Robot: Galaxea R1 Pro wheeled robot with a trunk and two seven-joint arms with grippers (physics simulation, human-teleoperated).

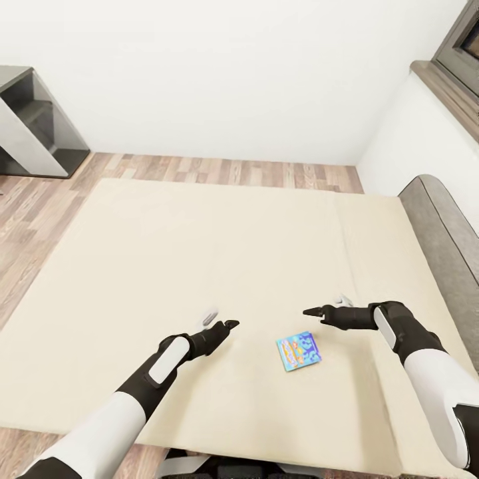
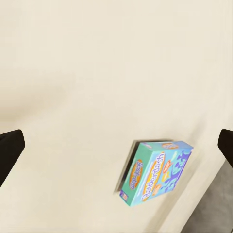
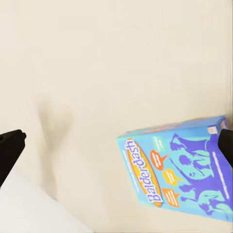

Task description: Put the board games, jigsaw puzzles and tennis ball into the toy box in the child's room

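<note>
One board game, a mostly blue box printed "Balderdash", lies flat on the beige mattress of the bed near its front edge. The same board game lies beyond the left gripper's fingers, and it also lies under my right wrist as the board game. My left gripper hovers open to the left of the box. To the box's upper right, my right gripper is open too. In both wrist views the black fingertips stand wide apart with nothing between them.
The dark grey headboard runs along the bed's right side. A grey shelf unit stands at the far left on the wood-plank floor. White walls close the back, and a brown ledge sits at the upper right.
</note>
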